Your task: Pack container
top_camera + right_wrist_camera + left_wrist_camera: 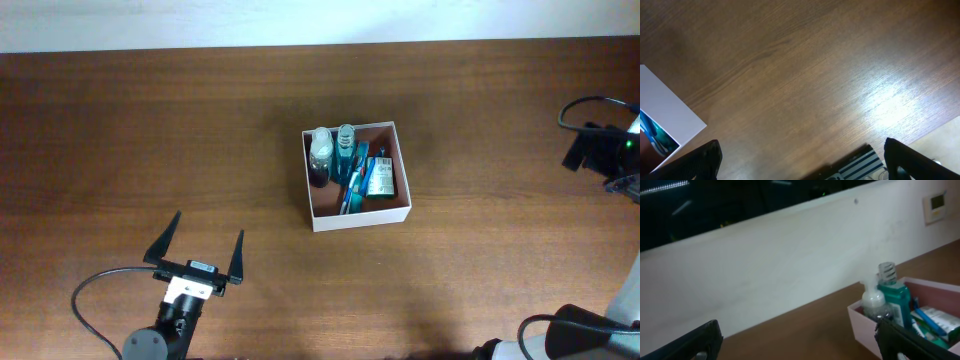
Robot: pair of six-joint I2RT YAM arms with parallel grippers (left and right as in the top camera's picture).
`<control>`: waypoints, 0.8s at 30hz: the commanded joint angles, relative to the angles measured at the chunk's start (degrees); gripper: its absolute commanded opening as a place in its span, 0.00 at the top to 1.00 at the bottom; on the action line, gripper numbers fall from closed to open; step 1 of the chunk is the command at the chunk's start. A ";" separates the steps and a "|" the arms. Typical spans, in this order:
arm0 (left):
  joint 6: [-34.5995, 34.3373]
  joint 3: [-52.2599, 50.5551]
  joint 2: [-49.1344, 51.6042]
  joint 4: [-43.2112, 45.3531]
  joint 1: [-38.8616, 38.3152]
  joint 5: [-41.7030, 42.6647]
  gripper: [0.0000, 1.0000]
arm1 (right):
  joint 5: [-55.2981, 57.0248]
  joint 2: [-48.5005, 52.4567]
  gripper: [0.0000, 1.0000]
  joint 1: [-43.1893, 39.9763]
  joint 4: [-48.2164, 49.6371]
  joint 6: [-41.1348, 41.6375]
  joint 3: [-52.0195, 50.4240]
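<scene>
The container [360, 217], a square white box with a pinkish inside, sits at the table's middle. In it stand a clear bottle [320, 158] and a teal bottle [345, 150], beside a green-and-white packet [379, 178] and thin blue items [352, 190]. My left gripper [208, 226] stands open at the lower left, well apart from the box, with nothing between its fingers. In the left wrist view the container [862, 325] lies just past my right finger [892, 340]. My right arm [600, 148] is at the far right edge. The right gripper [802, 162] is open over bare wood, with the container's white wall [665, 110] off to its left.
A pale wall [790, 255] with a switch plate [936, 202] rises behind the table's far edge. A black-and-white striped part [860, 165] shows at the bottom edge of the right wrist view. A grey cable [85, 300] loops beside the left arm's base.
</scene>
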 commanded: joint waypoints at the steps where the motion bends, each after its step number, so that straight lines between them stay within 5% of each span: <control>1: 0.37 -0.39 -0.57 -2.95 0.81 -1.09 0.01 | -0.15 -0.59 0.01 -0.35 0.17 0.04 0.09; 7: 0.33 -0.39 -0.57 -15.10 0.79 -5.01 0.01 | -0.15 -0.59 0.01 -0.35 0.17 0.04 0.09; 24: 0.31 -0.39 -0.55 -14.91 0.79 -5.07 0.01 | -0.15 -0.59 0.01 -0.35 0.17 0.04 0.09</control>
